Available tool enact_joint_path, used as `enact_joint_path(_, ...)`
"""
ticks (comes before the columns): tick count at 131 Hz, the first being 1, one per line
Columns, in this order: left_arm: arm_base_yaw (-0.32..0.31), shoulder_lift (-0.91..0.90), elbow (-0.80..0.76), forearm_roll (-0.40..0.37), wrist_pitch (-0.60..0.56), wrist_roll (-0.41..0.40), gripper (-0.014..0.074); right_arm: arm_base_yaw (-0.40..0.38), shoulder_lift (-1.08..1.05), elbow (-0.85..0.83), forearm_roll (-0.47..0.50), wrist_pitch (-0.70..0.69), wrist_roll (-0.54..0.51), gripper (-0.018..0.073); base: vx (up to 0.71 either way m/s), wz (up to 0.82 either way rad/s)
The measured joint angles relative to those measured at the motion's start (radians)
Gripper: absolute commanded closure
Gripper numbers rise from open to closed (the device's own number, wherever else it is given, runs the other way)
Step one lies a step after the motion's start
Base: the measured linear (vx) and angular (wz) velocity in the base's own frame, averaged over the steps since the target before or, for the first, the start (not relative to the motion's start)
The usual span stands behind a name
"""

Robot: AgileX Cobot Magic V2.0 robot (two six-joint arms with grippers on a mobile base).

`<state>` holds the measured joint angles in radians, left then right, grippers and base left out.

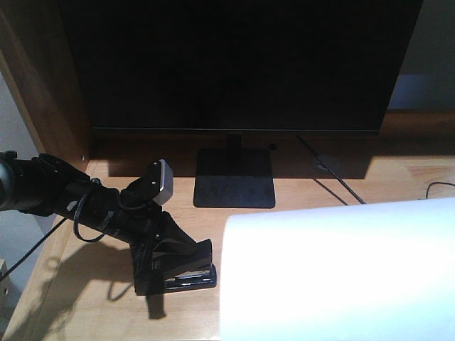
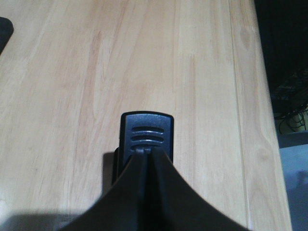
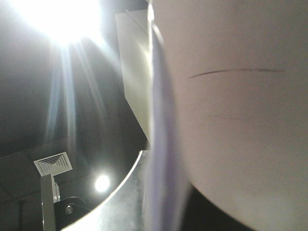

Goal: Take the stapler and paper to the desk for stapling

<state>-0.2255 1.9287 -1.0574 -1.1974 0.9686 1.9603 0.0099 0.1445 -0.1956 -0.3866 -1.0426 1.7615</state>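
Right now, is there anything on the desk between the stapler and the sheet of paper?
Nothing visible. Only a bare strip of desk separates the stapler, held by the left gripper, from the near edge of the paper.

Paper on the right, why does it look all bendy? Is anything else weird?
The paper is the odd thing: it bows in a curve instead of lying flat on the desk, seemingly held up. The stapler beside it sits normally.

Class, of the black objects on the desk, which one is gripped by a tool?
The stapler, low and wedge-shaped, clamped between the fingers of the left tool. The monitor stands untouched on its base.
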Motion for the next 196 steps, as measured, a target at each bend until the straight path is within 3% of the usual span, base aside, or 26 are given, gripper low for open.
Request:
enact_joint_path(171,0.0,0.0,0.0,0.0,0.0,0.0,0.0603,0.0,0.0,0.0,0.014,-0.018,0.0,0.0565,0.0,0.0)
enact_joint_path(196,0.0,0.0,0.0,0.0,0.0,0.0,0.0603,0.0,0.0,0.0,0.052,0.08,-0.007,0.0561,0.0,0.0)
